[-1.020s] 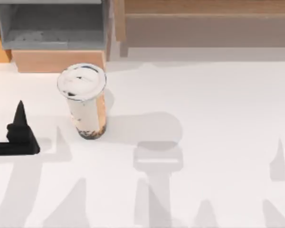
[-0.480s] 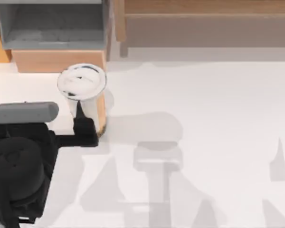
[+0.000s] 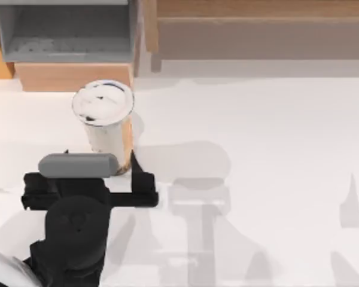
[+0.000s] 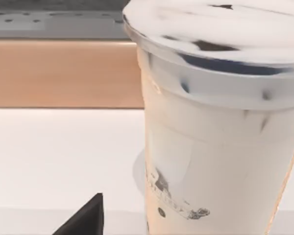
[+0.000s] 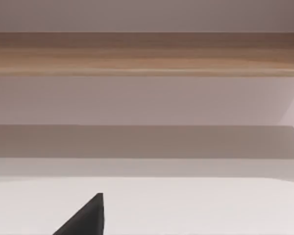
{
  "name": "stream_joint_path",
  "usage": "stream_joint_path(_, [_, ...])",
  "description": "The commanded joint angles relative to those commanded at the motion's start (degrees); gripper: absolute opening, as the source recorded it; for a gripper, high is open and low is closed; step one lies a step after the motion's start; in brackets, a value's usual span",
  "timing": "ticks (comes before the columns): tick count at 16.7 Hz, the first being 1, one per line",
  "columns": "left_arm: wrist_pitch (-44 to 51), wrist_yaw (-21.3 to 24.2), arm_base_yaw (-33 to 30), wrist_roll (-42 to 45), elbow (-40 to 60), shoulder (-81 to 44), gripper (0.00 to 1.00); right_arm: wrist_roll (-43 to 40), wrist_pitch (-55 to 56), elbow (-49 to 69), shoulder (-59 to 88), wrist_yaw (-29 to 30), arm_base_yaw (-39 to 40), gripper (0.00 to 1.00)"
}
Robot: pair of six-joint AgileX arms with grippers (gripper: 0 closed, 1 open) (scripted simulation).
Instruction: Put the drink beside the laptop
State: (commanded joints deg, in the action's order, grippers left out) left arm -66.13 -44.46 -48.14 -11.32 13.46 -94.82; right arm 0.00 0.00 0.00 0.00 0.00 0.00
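The drink [image 3: 106, 122] is seen standing upright on the white surface [image 3: 269, 137], just in front of a wooden box w/ a grey inside [image 3: 66, 42], toward the left side of the top view. White lid w/ dark marks on top; milky-beige contents, brownish on one side, dark pearls at the base.

The left gripper [image 3: 110, 173] is positioned low at the drink's near side, right by the base. One dark finger [image 3: 142, 179] is seen just beside the cup on its right; the other is hidden under the grey wrist housing. The fingers appear spread, w/ the cup base between or just ahead of them; contact can't be confirmed. In the left wrist view the drink [image 4: 220, 127] is seen very close, and one dark fingertip [image 4: 85, 220] is seen apart from the cup wall, so no grip is judged to be made yet.

For the right gripper, one dark fingertip [image 5: 85, 220] is seen in the right wrist view, facing a wooden shelf edge [image 5: 147, 54], away from the drink; whether its fingers are spread or closed can't be told.

Progress, as judged: early. Approach approx. done; the closing of the fingers, lift, carry and set-down beside the laptop are all left.
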Motion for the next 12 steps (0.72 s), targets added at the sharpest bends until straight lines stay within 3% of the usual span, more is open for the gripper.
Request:
stream_joint_path(7, [-0.26,-0.02,0.18,0.09,-0.01,-0.60,1.00,0.00,0.00,0.00,0.00,0.00,0.00,1.00])
stream_joint_path(12, [-2.84,6.03,6.21,2.22,7.12,-8.79,1.00,0.00,0.00,0.00,0.00,0.00,0.00,1.00])
